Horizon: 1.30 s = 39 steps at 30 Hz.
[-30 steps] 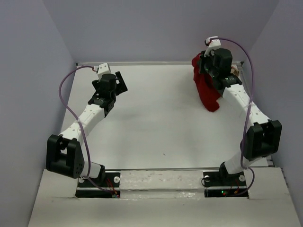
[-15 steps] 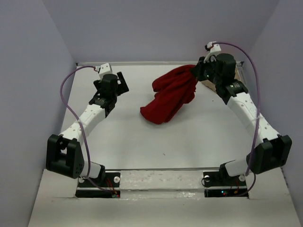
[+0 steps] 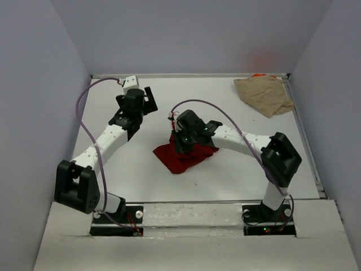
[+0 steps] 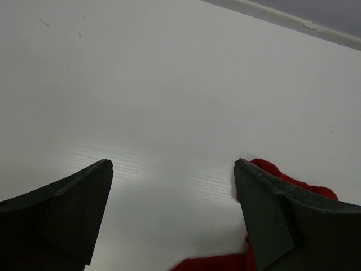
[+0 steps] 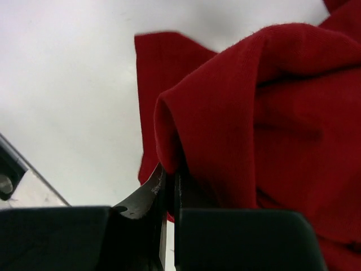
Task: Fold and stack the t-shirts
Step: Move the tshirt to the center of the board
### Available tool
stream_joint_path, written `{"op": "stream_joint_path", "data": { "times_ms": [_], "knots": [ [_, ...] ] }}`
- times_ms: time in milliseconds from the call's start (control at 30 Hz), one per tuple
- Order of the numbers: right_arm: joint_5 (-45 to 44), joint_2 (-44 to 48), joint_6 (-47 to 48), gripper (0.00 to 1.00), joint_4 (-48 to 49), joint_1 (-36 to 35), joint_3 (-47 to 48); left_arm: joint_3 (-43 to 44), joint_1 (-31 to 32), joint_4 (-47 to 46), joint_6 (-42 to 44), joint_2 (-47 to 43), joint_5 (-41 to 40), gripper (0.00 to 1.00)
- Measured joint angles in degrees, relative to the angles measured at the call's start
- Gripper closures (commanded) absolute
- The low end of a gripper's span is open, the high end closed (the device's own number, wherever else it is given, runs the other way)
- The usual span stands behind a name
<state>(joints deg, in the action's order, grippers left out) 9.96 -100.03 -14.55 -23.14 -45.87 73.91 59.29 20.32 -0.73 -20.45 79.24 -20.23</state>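
The dark red t-shirt point(image 3: 181, 159) lies bunched on the white table point(image 3: 237, 169) near its middle. My right gripper point(image 3: 182, 147) is over it, shut on a fold of the red cloth point(image 5: 265, 113); the right wrist view shows the pinch at the jaw tips point(image 5: 170, 174). The tan t-shirt point(image 3: 264, 95) lies folded flat in the far right corner, with a sliver of orange fabric point(image 3: 259, 75) at its back edge. My left gripper point(image 3: 150, 100) hovers open to the left of the red shirt with nothing between its fingers point(image 4: 174, 165); the red shirt's edge point(image 4: 272, 171) shows beside its right finger.
A raised rail point(image 3: 192, 75) runs along the table's far edge and grey walls point(image 3: 34, 84) close in both sides. The right arm's elbow point(image 3: 280, 158) stands over the table's right half.
My right arm has swung the red shirt from the far right corner to the table's middle and lowered it there, uncovering the tan shirt. The left gripper has shifted slightly right.
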Motion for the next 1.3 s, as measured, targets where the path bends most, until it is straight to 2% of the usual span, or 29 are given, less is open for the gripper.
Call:
{"op": "stream_joint_path", "data": {
  "times_ms": [67, 133, 167, 333, 467, 667, 833, 900, 933, 967, 1033, 1067, 1167, 1300],
  "knots": [
    [-2.01, -2.58, -1.11, 0.64, 0.0, -3.54, 1.86, 0.35, 0.74, 0.33, 0.22, 0.0, 0.07, 0.01],
    [-4.55, -4.44, -1.86, 0.3, -0.42, -6.12, 2.27, 0.98, 1.84, 0.59, 0.74, 0.02, 0.09, 0.01],
    [-6.01, -4.72, -2.05, 0.01, -0.98, -6.38, 2.25, 1.25, 2.29, 0.68, 0.96, 0.02, 0.07, 0.01],
    [-13.84, -3.56, -2.51, 0.0, -1.7, -5.01, 2.25, 1.73, 3.32, 0.66, 1.84, 0.09, 0.24, 0.01],
    [-17.14, -1.92, -0.98, 0.0, -1.75, -0.74, 3.32, 1.75, 3.32, 1.36, 1.99, 0.33, 0.7, 0.01],
    [-19.21, -3.04, 3.45, 0.0, -1.46, 14.56, 13.11, 2.86, 3.5, 4.33, 2.27, 0.61, 0.68, 0.01],
    [-16.11, -6.8, 4.68, 0.14, 0.24, 27.58, 21.79, 2.91, 4.0, 6.16, 2.43, -0.09, 0.76, 0.01],
    [-13.29, -7.87, 3.96, 0.16, 0.61, 31.8, 21.18, 2.91, 4.02, 7.32, 2.43, -0.39, 0.68, 0.01],
    [-12.17, -7.91, 3.63, 0.21, 1.01, 33.0, 19.67, 2.91, 4.02, 8.37, 2.43, -0.57, 0.7, 0.01],
    [-10.91, -7.87, 3.39, 0.33, 0.9, 33.7, 17.77, 2.91, 4.02, 8.92, 2.43, -0.63, 0.74, 0.01],
    [-8.15, -6.88, 2.69, 0.44, 1.29, 33.75, 12.35, 2.91, 4.07, 10.38, 2.4, -0.92, 1.33, 0.01],
    [-6.71, -6.16, 2.12, 0.44, 0.96, 33.09, 9.05, 2.89, 4.09, 10.97, 2.38, -1.11, 1.57, 0.01],
    [-5.64, -3.1, 1.53, 0.34, 0.0, 29.44, 1.75, 2.64, 4.13, 11.87, 2.38, -1.95, 1.95, 0.01],
    [-5.09, 5.81, 0.76, 0.34, -1.7, 23.74, -4.66, 2.6, 4.37, 12.39, 2.58, -1.88, 2.82, 0.01]
  ]
}}
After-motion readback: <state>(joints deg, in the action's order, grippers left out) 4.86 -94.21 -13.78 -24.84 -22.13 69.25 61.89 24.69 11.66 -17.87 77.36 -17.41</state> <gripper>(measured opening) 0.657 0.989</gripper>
